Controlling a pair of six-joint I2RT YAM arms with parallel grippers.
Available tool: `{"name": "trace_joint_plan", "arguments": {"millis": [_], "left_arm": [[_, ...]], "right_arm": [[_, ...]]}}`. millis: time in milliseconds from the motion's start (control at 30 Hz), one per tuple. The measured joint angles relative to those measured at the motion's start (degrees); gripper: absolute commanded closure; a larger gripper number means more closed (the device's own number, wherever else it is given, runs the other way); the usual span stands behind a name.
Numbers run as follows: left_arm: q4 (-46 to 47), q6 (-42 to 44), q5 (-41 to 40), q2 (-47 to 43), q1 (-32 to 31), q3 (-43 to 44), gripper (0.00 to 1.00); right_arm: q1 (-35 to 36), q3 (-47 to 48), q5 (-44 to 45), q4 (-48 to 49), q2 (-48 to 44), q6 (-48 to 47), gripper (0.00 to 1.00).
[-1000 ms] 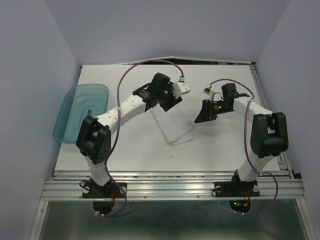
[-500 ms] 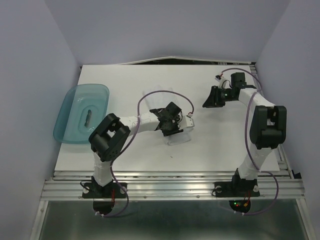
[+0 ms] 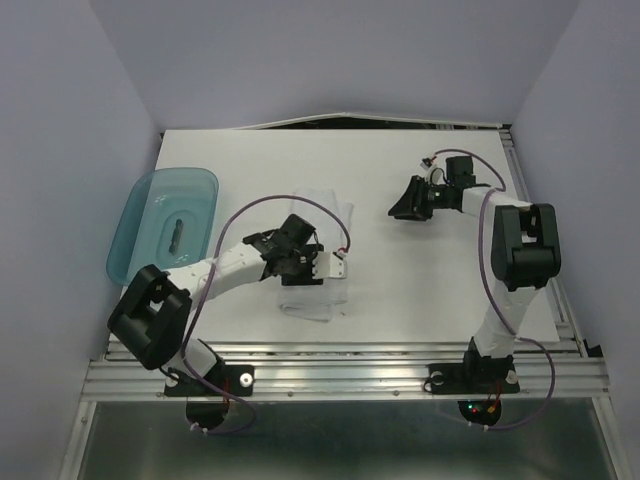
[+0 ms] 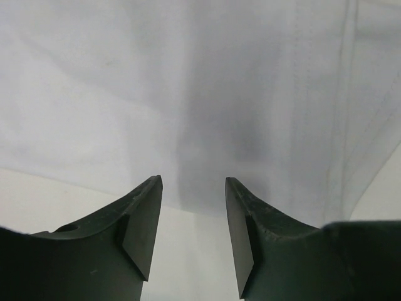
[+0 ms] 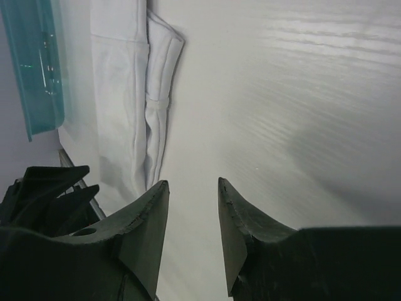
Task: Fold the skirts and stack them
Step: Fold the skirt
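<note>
One white skirt (image 3: 318, 298) lies on the table as a long, loosely folded strip running from mid-table toward the front edge. My left gripper (image 3: 296, 268) is low over its middle, open and empty. In the left wrist view the skirt (image 4: 188, 94) fills the upper frame, its edge just past my open gripper (image 4: 193, 188). My right gripper (image 3: 405, 205) is open and empty over bare table, to the right of the skirt. Its wrist view shows the gripper (image 5: 193, 188) over bare table, with the skirt (image 5: 125, 94) beyond at upper left.
A translucent teal tray (image 3: 150, 195) sits at the table's left edge with a small dark object (image 3: 176, 235) inside; it also shows in the right wrist view (image 5: 37, 69). The left arm's forearm (image 3: 235, 265) crosses the front-left table. Walls enclose three sides.
My left arm has swung left and toward the front edge, and the skirt's near end now lies further left and nearer the front. My right gripper has moved toward the back of the table.
</note>
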Motion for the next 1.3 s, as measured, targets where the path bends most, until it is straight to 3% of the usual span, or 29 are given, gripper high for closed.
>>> {"name": "trace_joint_plan", "arguments": {"millis": [300,567,667,767,867,1300], "left_arm": [[1.64,-7.13,7.48,-7.1,0.17,4.28,0.38],[1.57,-12.9,6.51,-8.07,-2.78,0.94,0.35],[1.64,-14.8,5.38,-7.85,-5.68,0.94,0.35],[1.79,-16.52,4.28,-6.25,-7.93,0.94,0.35],[2.29,-18.32,2.69,-3.76,-9.9,0.94,0.35],[6.75,-22.73,-4.17,5.7,-17.84,3.17,0.44]], "right_arm": [[11.56,-1.9,3.54,14.47,5.79,13.42,0.55],[16.04,4.26,7.48,21.55,13.92,21.09,0.57],[16.0,5.33,8.7,22.97,15.06,22.45,0.66],[15.98,5.57,9.57,23.8,15.74,23.45,0.86],[15.98,5.57,10.54,24.11,16.22,24.02,0.98],[16.0,5.57,12.02,24.26,16.22,24.2,0.99]]}}
